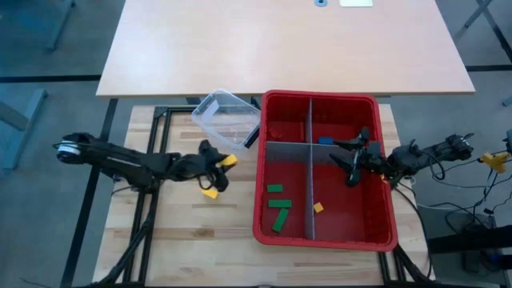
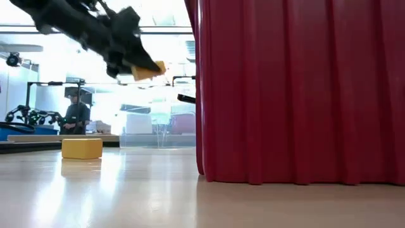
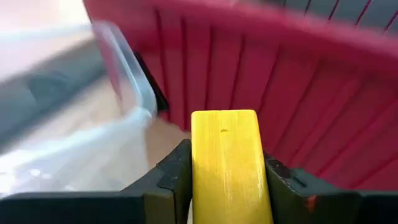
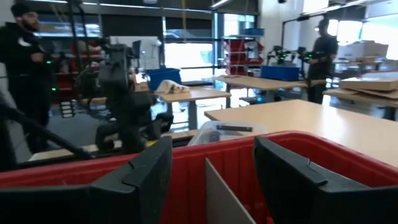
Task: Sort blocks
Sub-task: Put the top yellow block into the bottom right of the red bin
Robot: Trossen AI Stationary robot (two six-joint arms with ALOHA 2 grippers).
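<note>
My left gripper (image 1: 222,162) is shut on a yellow block (image 3: 227,165), held in the air just left of the red bin (image 1: 258,192) and beside the clear tub (image 1: 226,118). A second yellow block (image 1: 210,193) lies flat on the table below it. In the bin's compartments lie green blocks (image 1: 278,210), a yellow block (image 1: 318,207) and a blue block (image 1: 326,141). My right gripper (image 1: 352,160) hovers open over the bin's right side with nothing between its fingers (image 4: 146,174). My left gripper pinches the yellow block's two opposite side faces (image 3: 198,174) between its two fingers (image 3: 168,180). The block's free end (image 2: 152,69) sticks out past the fingertips. The fingers come from the table's left, slanting slightly down. The block is lifted clear of the table.
Grey divider panels (image 1: 308,152) split the bin into four compartments. The clear tub lies tilted against the bin's far-left corner. A larger light table (image 1: 280,48) stands behind. People stand in the room beyond (image 4: 25,68).
</note>
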